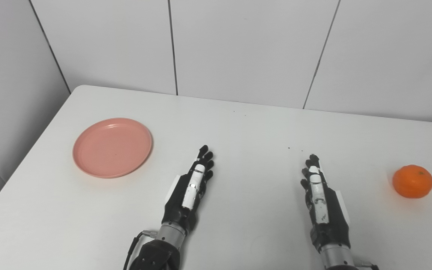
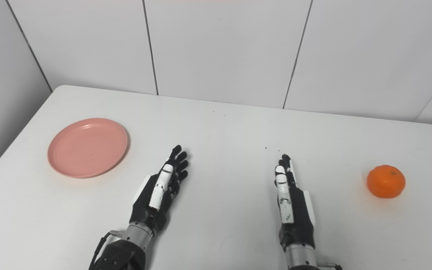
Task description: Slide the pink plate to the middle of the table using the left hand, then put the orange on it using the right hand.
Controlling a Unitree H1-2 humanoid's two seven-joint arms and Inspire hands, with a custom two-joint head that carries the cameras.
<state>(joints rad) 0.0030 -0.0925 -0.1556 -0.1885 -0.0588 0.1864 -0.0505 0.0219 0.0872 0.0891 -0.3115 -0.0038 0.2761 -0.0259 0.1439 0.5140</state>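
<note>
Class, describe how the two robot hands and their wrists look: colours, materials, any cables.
Both the left robot hand and the right robot hand are black with white panels along the back and side. Each joins a silver metal wrist cuff. A thin black cable loops beside the left wrist.

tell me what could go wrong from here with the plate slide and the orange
1. The pink plate sits near the table's left edge; if the left hand pushes at the wrong angle, the plate could slide off.
2. The orange is round and lies loose near the right side; a glancing touch from the right hand could roll it away.
3. The plate is shallow, so the fingers may ride over its low rim instead of dragging it.
</note>
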